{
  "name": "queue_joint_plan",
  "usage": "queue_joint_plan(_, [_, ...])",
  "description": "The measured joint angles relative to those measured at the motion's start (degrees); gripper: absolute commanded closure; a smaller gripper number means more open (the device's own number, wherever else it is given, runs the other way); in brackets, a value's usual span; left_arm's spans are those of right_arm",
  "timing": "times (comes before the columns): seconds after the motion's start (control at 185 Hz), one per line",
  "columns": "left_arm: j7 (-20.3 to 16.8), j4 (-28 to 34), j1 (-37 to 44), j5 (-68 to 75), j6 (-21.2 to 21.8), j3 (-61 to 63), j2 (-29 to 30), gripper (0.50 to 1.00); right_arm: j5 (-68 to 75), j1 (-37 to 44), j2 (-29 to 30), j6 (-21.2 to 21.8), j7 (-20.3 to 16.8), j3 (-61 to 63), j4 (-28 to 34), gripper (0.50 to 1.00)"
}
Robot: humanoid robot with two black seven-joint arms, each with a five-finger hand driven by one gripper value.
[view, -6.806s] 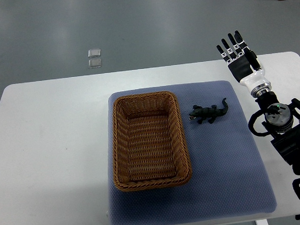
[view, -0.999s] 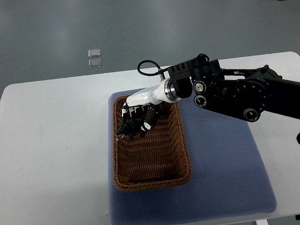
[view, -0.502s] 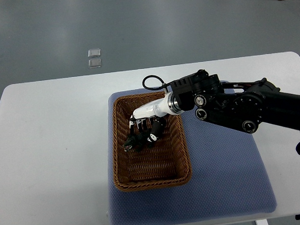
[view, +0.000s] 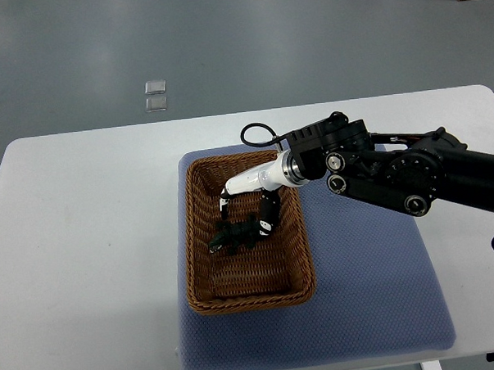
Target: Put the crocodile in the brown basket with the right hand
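Observation:
The dark green toy crocodile (view: 233, 237) lies on the floor of the brown wicker basket (view: 204, 293), about mid-length, with its head toward the lower left. My right hand (view: 247, 214) reaches in from the right, over the basket's upper half and just above the crocodile. Its fingers (view: 269, 217) are spread; one fingertip is at the crocodile's tail end, and the others are apart from the toy. The black right arm (view: 394, 174) stretches across the blue mat. The left arm does not show.
The basket stands on the left part of a blue padded mat (view: 374, 286), which lies on a white table (view: 85, 241). Two small clear squares (view: 154, 95) lie on the grey floor beyond the table's far edge.
Since the earliest frame, my right hand picked the crocodile off the mat and carried it into the basket. In the last second the hand lowered and its fingers opened, leaving the toy on the basket floor.

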Motion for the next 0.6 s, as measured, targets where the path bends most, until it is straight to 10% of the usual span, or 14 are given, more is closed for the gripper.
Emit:
queue_joint_plan(0.259, [0.0,-0.06,0.0,0.01,0.0,-0.05,0.0,0.5,0.84,0.24,-4.51,0.32,0.32,16.71,-0.44,0.581])
queue_joint_plan(0.6, [0.07,-0.09,0.0,0.05,-0.12,-0.1,0.0,0.5,28.38,-18.65,-1.95,-4.68,3.79,51.11,-8.46,0.581])
